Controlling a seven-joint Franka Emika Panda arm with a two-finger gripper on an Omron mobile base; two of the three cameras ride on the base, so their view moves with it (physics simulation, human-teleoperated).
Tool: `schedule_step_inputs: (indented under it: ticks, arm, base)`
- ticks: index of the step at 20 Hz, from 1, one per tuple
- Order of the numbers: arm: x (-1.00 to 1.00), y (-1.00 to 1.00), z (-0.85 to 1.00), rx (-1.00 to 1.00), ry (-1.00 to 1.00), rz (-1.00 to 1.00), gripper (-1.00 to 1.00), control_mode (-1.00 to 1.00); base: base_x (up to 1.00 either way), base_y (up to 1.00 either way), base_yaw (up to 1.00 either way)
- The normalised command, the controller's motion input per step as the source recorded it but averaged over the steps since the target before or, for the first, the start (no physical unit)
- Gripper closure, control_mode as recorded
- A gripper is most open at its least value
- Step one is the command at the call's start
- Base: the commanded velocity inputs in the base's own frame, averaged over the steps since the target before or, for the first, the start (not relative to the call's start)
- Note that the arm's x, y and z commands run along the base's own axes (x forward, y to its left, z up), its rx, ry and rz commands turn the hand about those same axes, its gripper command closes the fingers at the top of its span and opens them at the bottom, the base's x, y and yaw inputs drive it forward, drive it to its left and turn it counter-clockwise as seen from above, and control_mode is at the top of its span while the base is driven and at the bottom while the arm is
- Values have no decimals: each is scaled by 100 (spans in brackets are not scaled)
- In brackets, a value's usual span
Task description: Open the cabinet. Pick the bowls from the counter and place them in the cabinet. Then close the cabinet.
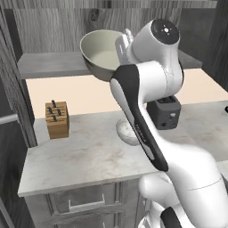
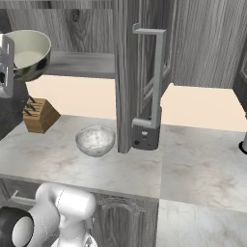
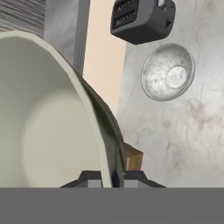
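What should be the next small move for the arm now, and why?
Probably carry the beige-olive bowl a little further in over the cabinet shelf, then lower it. The gripper is shut on its rim, the bowl hangs at shelf height, and the marbled bowl waits on the counter.

Both base views look forward and down from behind the arm, left and right, sharing the veined light grey marble counter (image 1: 89,156), the wooden knife block (image 2: 39,116) and the speckled white-grey bowl (image 2: 95,140). The hand view sits close against the rim of the raised beige-olive bowl (image 3: 48,113), looking down past it at that counter.
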Motion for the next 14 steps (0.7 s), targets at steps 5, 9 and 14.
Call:
schedule_step_inputs:
  ticks: [5,9,14]
  arm:
    - [35,39,0,-3,0,3,100,-100]
    - [36,21,0,-1,0,3,100,-100]
    - [42,10,0,0,0,4,100,-100]
  base:
    - [0,0,0]
    - [0,0,0]
    - [0,0,0]
